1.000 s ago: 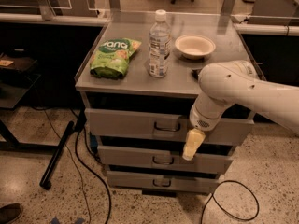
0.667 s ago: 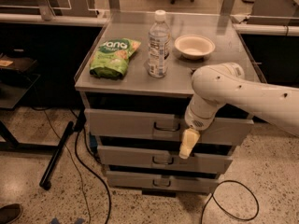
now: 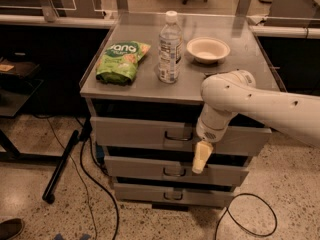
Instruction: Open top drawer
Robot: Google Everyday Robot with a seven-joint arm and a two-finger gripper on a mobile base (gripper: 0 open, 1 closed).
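The gripper hangs tip-down in front of the cabinet, at the end of the white arm that reaches in from the right. It sits just right of the pull of the top drawer, and it crosses that drawer's lower edge, so its tip lies over the front of the middle drawer. It is not around the pull. Whether the gripper is open or closed cannot be told from this angle, and nothing can be seen held in it. Whether it touches the drawer front is also unclear.

The top drawer is directly under the worktop, uppermost of three grey drawers, with a dark slot between its front and the worktop edge. The bottom drawer sits lowest.

On the worktop lie a green bag at the left, a clear bottle upright in the middle and a pale bowl to the right, each apart from the others. A cable loops on the floor at the lower right.
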